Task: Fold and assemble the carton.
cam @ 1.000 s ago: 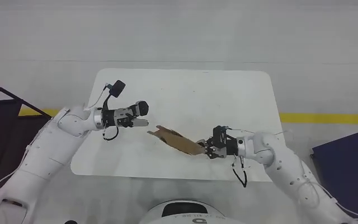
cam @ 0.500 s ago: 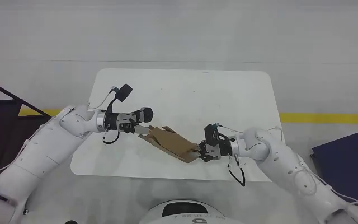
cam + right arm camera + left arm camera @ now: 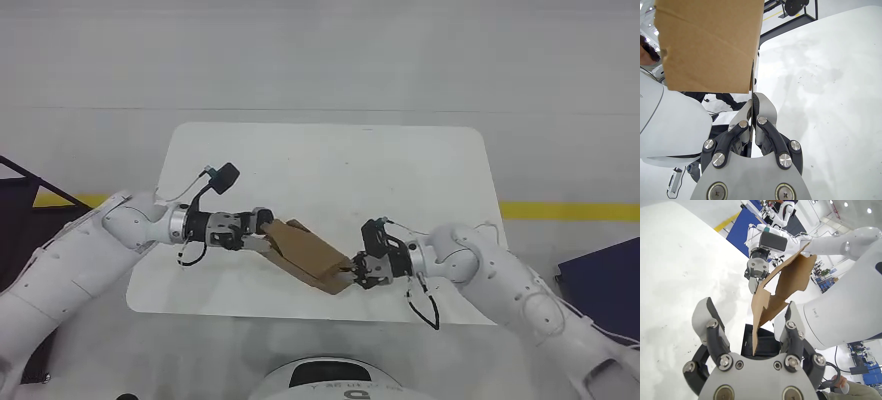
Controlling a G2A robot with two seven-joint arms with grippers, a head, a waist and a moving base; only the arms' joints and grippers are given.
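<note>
Carton (image 3: 308, 257) half-flat, held over table (image 3: 400, 170) near front edge, between arms. Right gripper (image 3: 753, 100) pinching one thin edge; left gripper (image 3: 749, 306) spread around opposite edge. Risk — single pinch lets board pivot or slip if left closes off-centre.

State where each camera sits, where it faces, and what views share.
Top view: above the arms, looking down at the white table; both arms flank the flat brown cardboard carton.
Left wrist view: on that wrist, facing past the open left end effector toward the right end effector.
Right wrist view: behind the right end effector, shut on the carton's edge.
Shared: carton and table in all three.
</note>
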